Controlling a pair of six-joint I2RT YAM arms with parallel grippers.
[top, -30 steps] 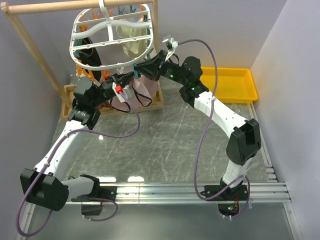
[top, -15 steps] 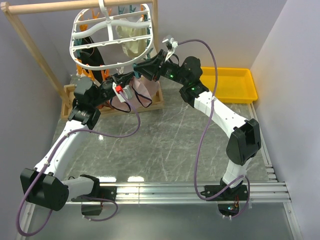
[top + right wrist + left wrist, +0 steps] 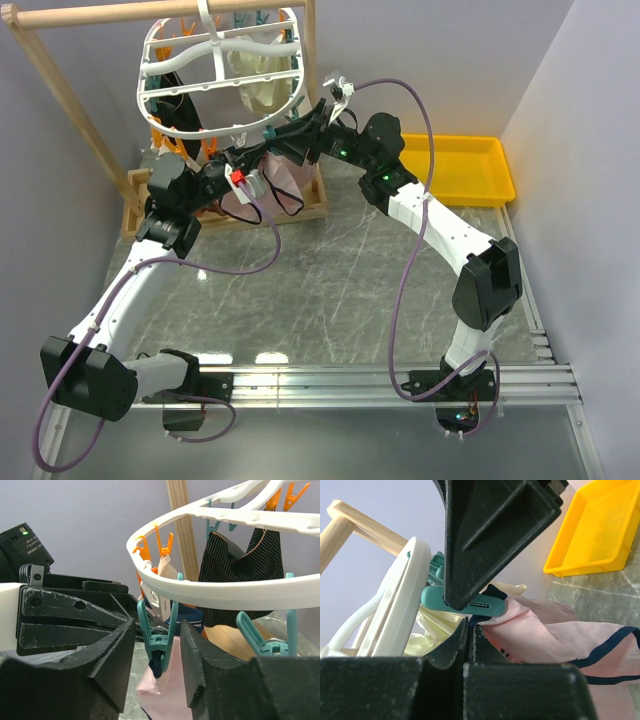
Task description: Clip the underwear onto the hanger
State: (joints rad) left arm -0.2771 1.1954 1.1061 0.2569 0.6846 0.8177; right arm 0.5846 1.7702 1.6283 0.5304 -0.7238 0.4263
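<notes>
The right end effector (image 3: pixel 157 630) is partly open. Its two black fingers stand on either side of a teal clothespin (image 3: pixel 158 645) that hangs from the near rim of the white hanger (image 3: pixel 225 592). The gaps are very narrow, and contact cannot be told for certain. The clothespin's lower tip bites the dark navy trim of the pale pink underwear (image 3: pixel 555 640).

The left end effector (image 3: pixel 471 630) is closed, pinching the pink fabric just beside and below that clothespin, and the rest of the underwear drapes away from it.

In the left wrist view, one right finger fills the top and hides the middle of the clothespin. From above, both end effectors crowd together under the hanger, so the clothespin is barely visible. A black striped garment (image 3: pixel 240 565) and a cream garment (image 3: pixel 262 90) hang on the hanger.

The left arm stretches forward over the surface (image 3: pixel 330 280) to the near rim of the hanger. The right arm arches up and left, its wrist level with the hanger's rim, past a yellow tray (image 3: pixel 455 170).
</notes>
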